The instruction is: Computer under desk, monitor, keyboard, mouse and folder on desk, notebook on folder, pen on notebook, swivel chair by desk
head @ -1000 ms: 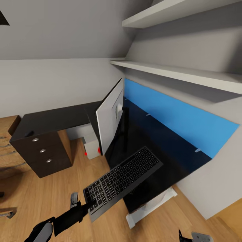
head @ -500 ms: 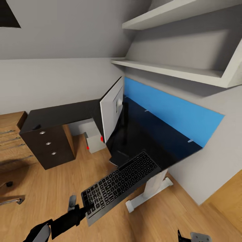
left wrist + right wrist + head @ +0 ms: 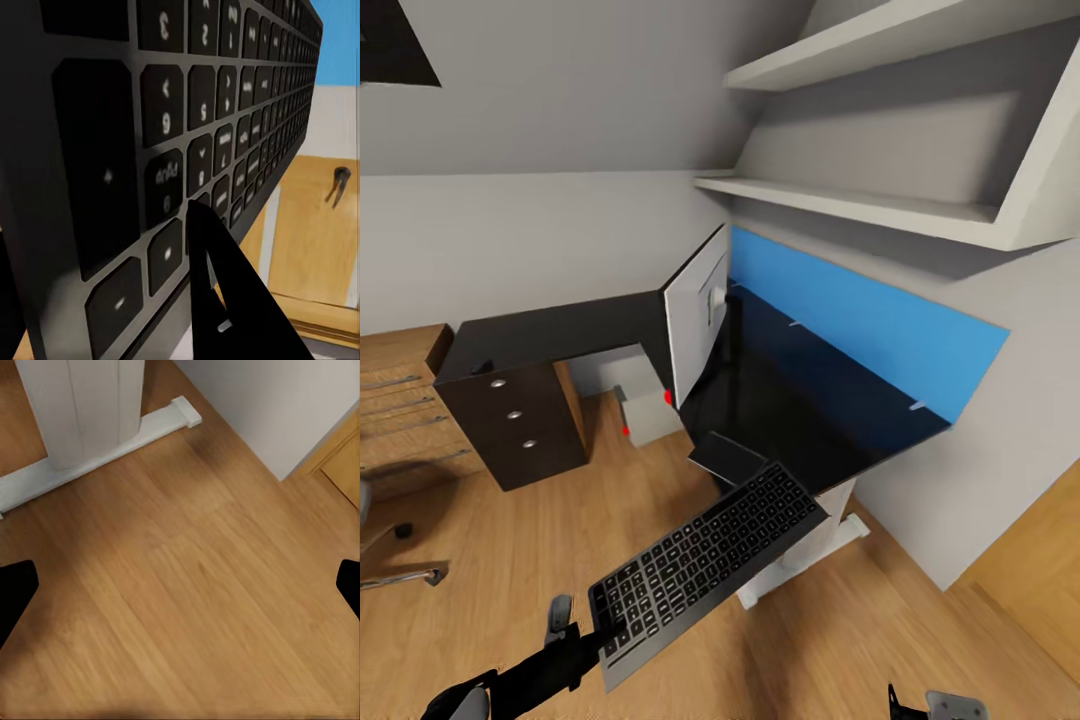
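left gripper [image 3: 603,628] pinching keyboard [image 3: 705,565] by one end, up in the air near desk [image 3: 800,420] edge | right gripper [image 3: 180,585] spread wide over floor | could slip or bump monitor [image 3: 695,322], held only at the end

The keyboard [image 3: 705,564] is up in the air, in front of the desk [image 3: 800,420] and above the floor [image 3: 490,560]. The left gripper [image 3: 595,632] holds its near end. The monitor [image 3: 696,325] stands on the desk, behind the keyboard. The computer [image 3: 645,412] sits on the floor under the desk, to the left of the monitor. The drawer unit [image 3: 520,425] is further left, under the desk's far end. Two shelves [image 3: 880,205] hang on the wall above the desk. The desk's leg [image 3: 82,409] stands on the floor near the right gripper [image 3: 180,585].
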Controlling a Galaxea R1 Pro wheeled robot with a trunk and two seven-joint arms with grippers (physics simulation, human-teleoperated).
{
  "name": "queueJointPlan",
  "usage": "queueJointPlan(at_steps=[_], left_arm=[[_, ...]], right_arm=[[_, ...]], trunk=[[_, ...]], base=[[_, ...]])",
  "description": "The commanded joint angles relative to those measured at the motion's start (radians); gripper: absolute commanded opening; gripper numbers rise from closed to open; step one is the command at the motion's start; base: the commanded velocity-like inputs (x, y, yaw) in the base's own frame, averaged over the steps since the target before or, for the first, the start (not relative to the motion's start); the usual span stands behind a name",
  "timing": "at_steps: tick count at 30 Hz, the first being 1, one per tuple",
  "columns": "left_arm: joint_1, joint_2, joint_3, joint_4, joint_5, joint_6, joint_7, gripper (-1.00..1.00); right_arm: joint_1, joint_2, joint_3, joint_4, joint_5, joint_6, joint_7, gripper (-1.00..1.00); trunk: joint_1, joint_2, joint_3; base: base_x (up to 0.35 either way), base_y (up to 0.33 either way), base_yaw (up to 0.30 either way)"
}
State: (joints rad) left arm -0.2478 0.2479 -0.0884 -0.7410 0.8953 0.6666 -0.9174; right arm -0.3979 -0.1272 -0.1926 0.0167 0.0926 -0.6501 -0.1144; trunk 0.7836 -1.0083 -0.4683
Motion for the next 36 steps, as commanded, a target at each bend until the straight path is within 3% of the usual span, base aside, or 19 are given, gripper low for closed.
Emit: queueJointPlan(at_steps=[1, 7, 16, 25, 36], left_arm=[[-0.001, 0.003, -0.004, 0.001, 0.009, 0.007, -0.001, -1.0], [-0.001, 0.023, -0.004, 0.002, 0.01, 0.007, -0.009, -1.0], [-0.001, 0.028, -0.004, 0.002, 0.01, 0.007, -0.013, -1.0], [-0.001, 0.046, -0.004, 0.007, 0.01, 0.007, -0.071, -1.0], [-0.001, 0.058, 0.009, 0.012, 0.014, 0.007, -0.082, -1.0]], right_arm=[[-0.001, 0.0, -0.005, 0.002, 0.01, -0.003, -0.005, 1.0], [-0.001, 0.007, -0.005, 0.002, 0.01, -0.003, -0.005, 1.0], [-0.001, 0.009, -0.005, 0.002, 0.012, -0.003, -0.005, 1.0], [-0.001, 0.01, -0.005, 0.002, 0.012, -0.003, -0.005, 1.0], [-0.001, 0.011, -0.005, 0.002, 0.013, -0.002, -0.005, 1.0]], trunk=[[0.0, -0.001, -0.002], [0.0, -0.001, -0.008], [0.0, -0.001, -0.018], [0.0, -0.001, -0.029], [0.0, -0.001, -0.041]], base=[[-0.031, 0.0, 0.097], [-0.011, 0.0, 0.156], [-0.001, 0.0, 0.184], [0.0, 0.0, 0.188], [0.0, 0.0, 0.188]])
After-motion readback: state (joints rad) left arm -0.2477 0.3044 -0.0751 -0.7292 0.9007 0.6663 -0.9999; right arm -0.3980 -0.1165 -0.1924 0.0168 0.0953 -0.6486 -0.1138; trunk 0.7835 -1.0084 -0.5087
